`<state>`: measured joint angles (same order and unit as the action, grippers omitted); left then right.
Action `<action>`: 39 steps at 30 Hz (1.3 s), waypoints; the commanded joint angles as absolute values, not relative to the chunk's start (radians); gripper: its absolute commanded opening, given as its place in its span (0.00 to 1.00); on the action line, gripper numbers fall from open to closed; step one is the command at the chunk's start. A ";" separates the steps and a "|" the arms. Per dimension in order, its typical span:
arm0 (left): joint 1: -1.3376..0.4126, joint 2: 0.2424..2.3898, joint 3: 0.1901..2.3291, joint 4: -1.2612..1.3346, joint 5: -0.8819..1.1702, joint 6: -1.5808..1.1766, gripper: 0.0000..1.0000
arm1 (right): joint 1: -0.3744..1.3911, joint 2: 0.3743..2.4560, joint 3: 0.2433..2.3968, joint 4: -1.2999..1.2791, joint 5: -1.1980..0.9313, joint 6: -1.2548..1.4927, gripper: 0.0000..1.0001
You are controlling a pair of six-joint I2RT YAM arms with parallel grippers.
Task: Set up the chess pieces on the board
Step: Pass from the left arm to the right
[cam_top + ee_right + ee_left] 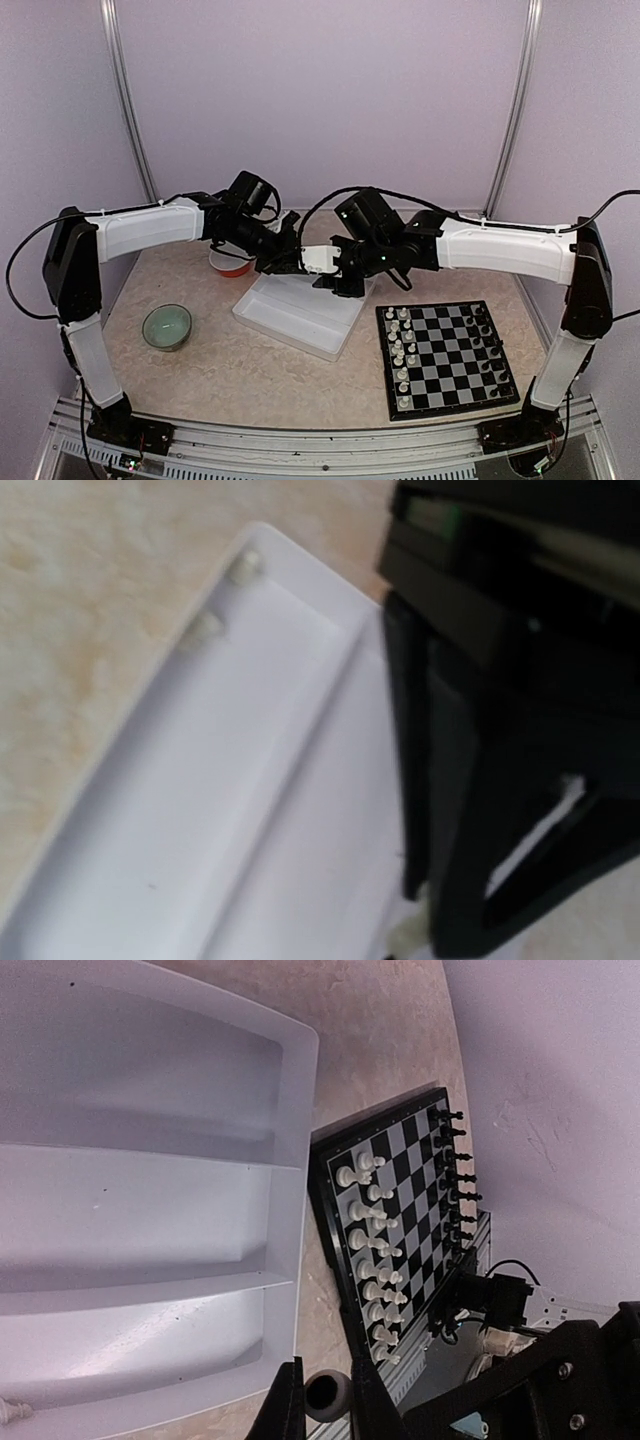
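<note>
Seemingly mid-fetch over the tray [290, 325], left end effector [327, 1410] narrow, right end effector [318, 263] impossible to tell; next likely means pinching the upper-left white piece [203, 628].

Left arm [140, 228] and right arm [505, 250], white shells, black joints, black cables, black left gripper [325, 1390]

light: bright, even, diffuse | shadows: soft, faint beside tray [285, 335] | top: sharp | left wrist: board [415, 1225] crisp, tray washed out | right wrist: heavily blurred
</note>
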<state>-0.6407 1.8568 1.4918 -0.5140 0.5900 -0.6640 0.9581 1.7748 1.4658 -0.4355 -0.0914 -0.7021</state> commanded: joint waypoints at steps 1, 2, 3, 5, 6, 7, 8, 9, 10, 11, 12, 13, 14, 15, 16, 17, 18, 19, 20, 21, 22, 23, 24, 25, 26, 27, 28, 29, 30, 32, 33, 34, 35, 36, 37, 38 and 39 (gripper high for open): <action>-0.630 1.808 1.476 -0.445 0.676 -0.714 0.09 | 0.977 1.787 1.488 -0.382 0.008 -0.730 0.27; -0.630 1.807 1.474 -0.441 0.686 -0.719 0.09 | 0.978 1.787 1.488 -0.377 0.023 -0.730 0.27; -0.630 1.807 1.472 -0.434 0.696 -0.725 0.09 | 0.980 1.787 1.488 -0.372 0.035 -0.731 0.27; -0.630 1.806 1.463 -0.410 0.716 -0.742 0.10 | 0.983 1.788 1.486 -0.360 0.057 -0.734 0.26; -0.630 1.804 1.456 -0.394 0.730 -0.754 0.10 | 0.986 1.789 1.484 -0.354 0.069 -0.737 0.25; -0.629 1.803 1.445 -0.368 0.752 -0.771 0.10 | 0.988 1.789 1.480 -0.344 0.080 -0.740 0.25; -0.628 1.801 1.420 -0.327 0.786 -0.797 0.10 | 0.990 1.790 1.478 -0.335 0.093 -0.743 0.24; -0.627 1.798 1.408 -0.299 0.805 -0.822 0.10 | 0.993 1.791 1.475 -0.328 0.105 -0.746 0.23; -0.627 1.796 1.394 -0.283 0.809 -0.833 0.10 | 0.997 1.793 1.473 -0.320 0.118 -0.749 0.22; -0.627 1.791 1.385 -0.269 0.817 -0.844 0.10 | 1.001 1.793 1.467 -0.311 0.131 -0.753 0.21; -0.626 1.790 1.376 -0.253 0.833 -0.856 0.10 | 1.005 1.793 1.462 -0.302 0.150 -0.757 0.20; -0.626 1.788 1.367 -0.234 0.842 -0.869 0.10 | 1.008 1.793 1.457 -0.294 0.157 -0.762 0.19; -0.626 1.781 1.358 -0.216 0.849 -0.882 0.10 | 1.012 1.793 1.453 -0.289 0.170 -0.766 0.19; -0.626 1.778 1.348 -0.194 0.859 -0.898 0.10 | 1.014 1.793 1.449 -0.282 0.177 -0.768 0.19; -0.626 1.774 1.338 -0.169 0.872 -0.915 0.10 | 1.017 1.792 1.445 -0.276 0.184 -0.772 0.19; -0.626 1.771 1.328 -0.147 0.883 -0.937 0.10 | 1.019 1.792 1.443 -0.271 0.191 -0.775 0.19; -0.626 1.768 1.321 -0.130 0.886 -0.946 0.10 | 1.023 1.792 1.441 -0.267 0.201 -0.777 0.19; -0.626 1.767 1.320 -0.130 0.884 -0.946 0.10 | 1.027 1.790 1.440 -0.264 0.211 -0.774 0.19; -0.623 1.765 1.320 -0.131 0.880 -0.946 0.09 | 1.029 1.784 1.442 -0.263 0.216 -0.772 0.21; -0.621 1.763 1.318 -0.134 0.879 -0.947 0.09 | 1.029 1.776 1.444 -0.267 0.221 -0.772 0.22; -0.618 1.763 1.318 -0.134 0.880 -0.948 0.10 | 1.029 1.766 1.447 -0.270 0.228 -0.778 0.23; -0.615 1.761 1.318 -0.136 0.878 -0.947 0.09 | 1.029 1.755 1.450 -0.279 0.228 -0.789 0.23; -0.613 1.760 1.316 -0.137 0.875 -0.948 0.09 | 1.028 1.743 1.450 -0.294 0.222 -0.799 0.23; -0.610 1.759 1.315 -0.136 0.875 -0.948 0.09 | 1.028 1.735 1.451 -0.310 0.212 -0.802 0.24; -0.608 1.757 1.316 -0.137 0.873 -0.947 0.09 | 1.027 1.728 1.454 -0.333 0.197 -0.800 0.24; -0.607 1.753 1.316 -0.137 0.872 -0.947 0.10 | 1.026 1.722 1.452 -0.351 0.181 -0.799 0.25; -0.606 1.751 1.316 -0.137 0.871 -0.948 0.10 | 1.026 1.717 1.446 -0.361 0.174 -0.795 0.25; -0.605 1.750 1.316 -0.136 0.869 -0.949 0.09 | 1.026 1.712 1.439 -0.363 0.171 -0.793 0.25; -0.605 1.748 1.316 -0.135 0.868 -0.951 0.09 | 1.026 1.707 1.429 -0.360 0.172 -0.792 0.25; -0.604 1.745 1.314 -0.132 0.870 -0.957 0.10 | 1.026 1.701 1.405 -0.339 0.188 -0.795 0.25; -0.604 1.744 1.312 -0.131 0.871 -0.958 0.10 | 1.026 1.701 1.399 -0.331 0.197 -0.796 0.25; -0.605 1.742 1.311 -0.130 0.871 -0.958 0.10 | 1.026 1.699 1.395 -0.323 0.204 -0.797 0.25; -0.604 1.741 1.310 -0.129 0.873 -0.961 0.10 | 1.027 1.697 1.394 -0.316 0.212 -0.795 0.26; -0.604 1.742 1.309 -0.130 0.874 -0.962 0.10 | 1.027 1.695 1.395 -0.312 0.219 -0.795 0.28; -0.604 1.743 1.306 -0.128 0.875 -0.963 0.10 | 1.027 1.692 1.396 -0.309 0.227 -0.795 0.29; -0.604 1.743 1.304 -0.124 0.879 -0.966 0.10 | 1.026 1.688 1.394 -0.302 0.238 -0.799 0.31; -0.604 1.743 1.304 -0.123 0.880 -0.967 0.10 | 1.026 1.685 1.392 -0.297 0.247 -0.803 0.32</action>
